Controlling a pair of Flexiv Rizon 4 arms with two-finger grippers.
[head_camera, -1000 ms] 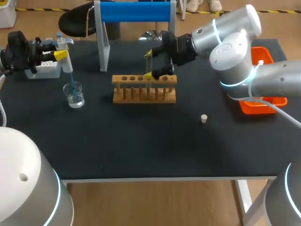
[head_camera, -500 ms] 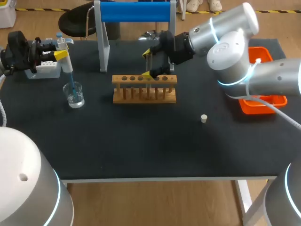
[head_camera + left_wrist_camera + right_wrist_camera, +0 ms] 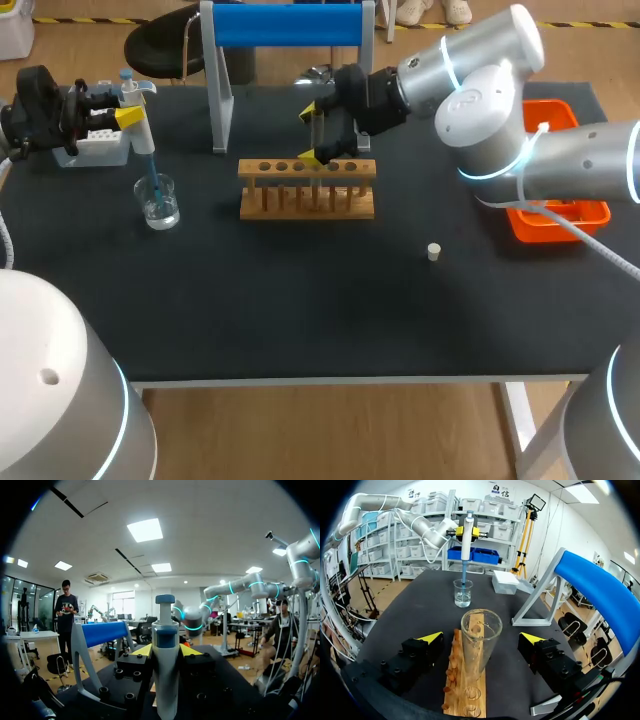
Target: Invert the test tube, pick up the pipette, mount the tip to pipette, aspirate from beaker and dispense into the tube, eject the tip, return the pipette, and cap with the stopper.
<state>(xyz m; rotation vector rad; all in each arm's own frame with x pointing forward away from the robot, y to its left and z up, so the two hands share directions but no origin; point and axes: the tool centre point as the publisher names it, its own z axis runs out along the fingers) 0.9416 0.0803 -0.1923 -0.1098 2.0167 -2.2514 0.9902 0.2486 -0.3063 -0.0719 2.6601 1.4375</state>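
From above, my left end effector (image 3: 133,116) is clamped on the white-and-blue pipette (image 3: 140,135). Its slim bluish tip (image 3: 152,180) dips into the small clear glass beaker (image 3: 159,203), which stands near the white tip box (image 3: 100,150) on the black counter (image 3: 300,300). My right end effector (image 3: 312,135) sits over the wooden tube rack (image 3: 307,190), one yellow fingertip on either side of the clear glass test tube (image 3: 318,140). The small pale stopper (image 3: 434,251) lies on its own on the counter, nearer the orange tray (image 3: 560,222). In the left wrist view the pipette's body stands pinched between my fingers, both pressing its sides. In the right wrist view my fingers are spread wide, with a clear gap on each side of the test tube. It stands upright and mouth up in the tube rack, and the beaker and pipette are beyond it. I judge this to be the aspirating step. If I lift the pipette off vertical, the tip could drag the light beaker's wall and tip it. A hurried carry could shake drops onto the counter. If my right end effector drifts sideways, a finger could knock the test tube or shift the tube rack, and the tip would then miss the narrow mouth.
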